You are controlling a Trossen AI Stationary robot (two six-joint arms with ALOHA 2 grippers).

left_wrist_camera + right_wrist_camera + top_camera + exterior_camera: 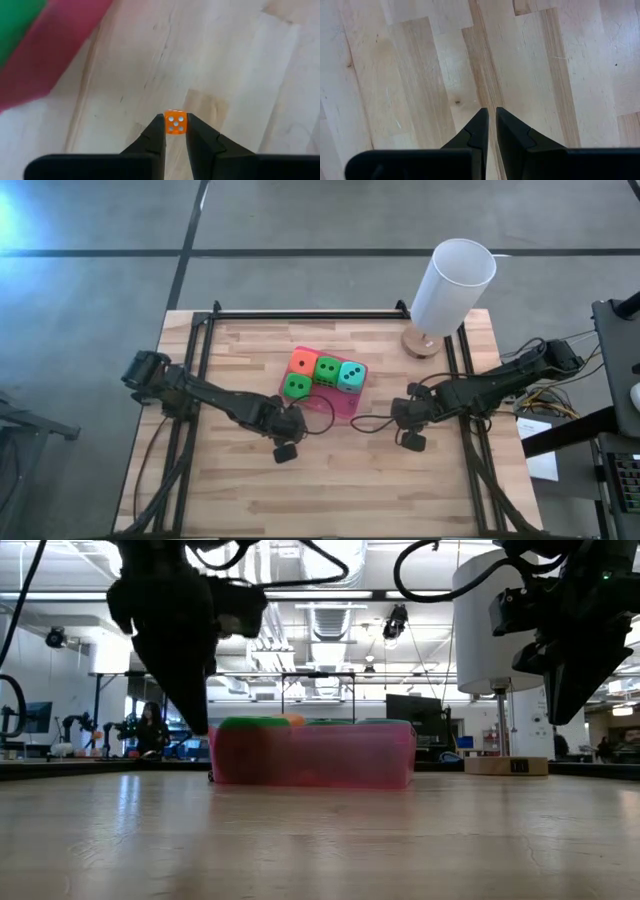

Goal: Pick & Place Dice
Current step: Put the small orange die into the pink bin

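A: What is the left claw (pixel 175 131) doing?

B: It pinches a tiny orange die with white pips (pixel 175 122) between its fingertips, over bare tabletop (pixel 240 65) just beside the pink bin (pixel 335 404). The die seems far smaller than the big dice in the bin.

A: And those?

B: Four sit in the bin: the orange die (pixel 304 364), a green die (pixel 327 370), the teal die (pixel 351 376) in a row, and a second green die (pixel 296 387) in front.

A: How should the step go?

B: I judge it a carry. Keep the pinch steady, since the die sits right at the tips, and move level so it does not slip out.

A: The right claw (pixel 491 120)?

B: Pressed together, holding nothing, hanging over bare wood to the right of the bin.
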